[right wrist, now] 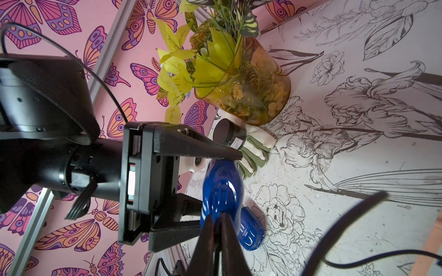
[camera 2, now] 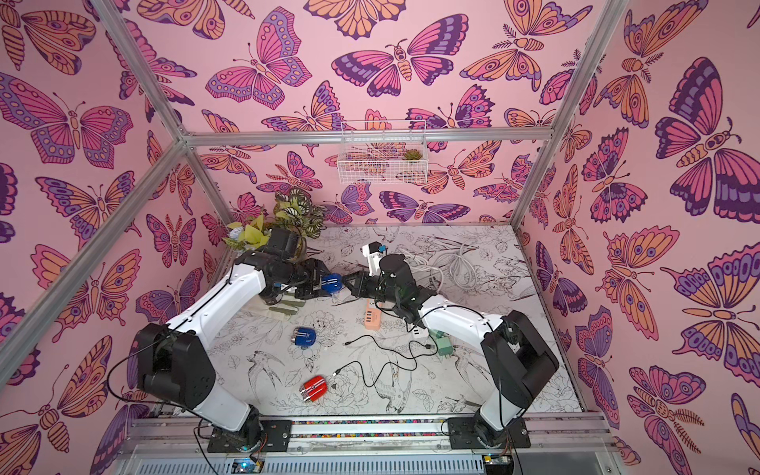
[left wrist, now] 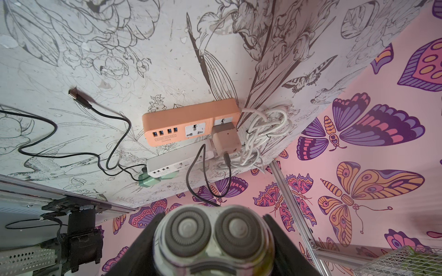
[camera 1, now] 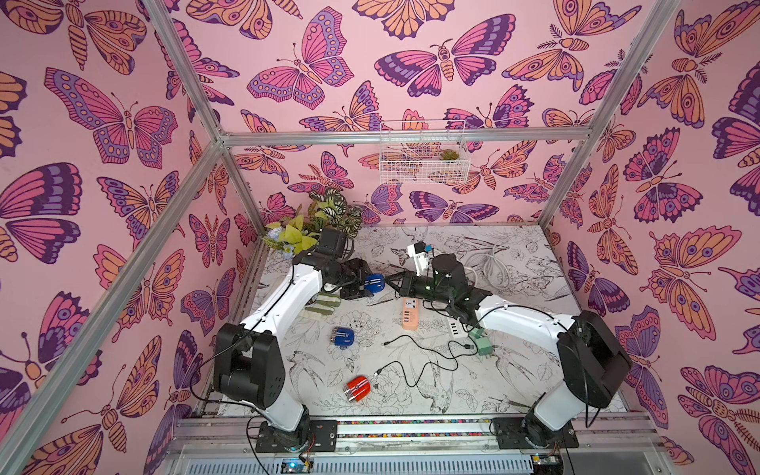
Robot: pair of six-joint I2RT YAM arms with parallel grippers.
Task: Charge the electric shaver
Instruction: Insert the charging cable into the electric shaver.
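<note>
While left pincer pinches blue shaver, right pincer pressed together, floral tabletop, butterfly walls.

Blue shaver held aloft sideways, black cable at its base

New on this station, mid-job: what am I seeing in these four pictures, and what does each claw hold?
Two robot arms with pincer grippers. Both top views look down on the whole booth; each wrist view rides on one arm. The left gripper clamps a blue shaver, heads facing its camera. The right gripper is pinched shut, seemingly on a black cable at that shaver's tail. On the table lie a second blue shaver, a red shaver and an orange power strip.
</note>
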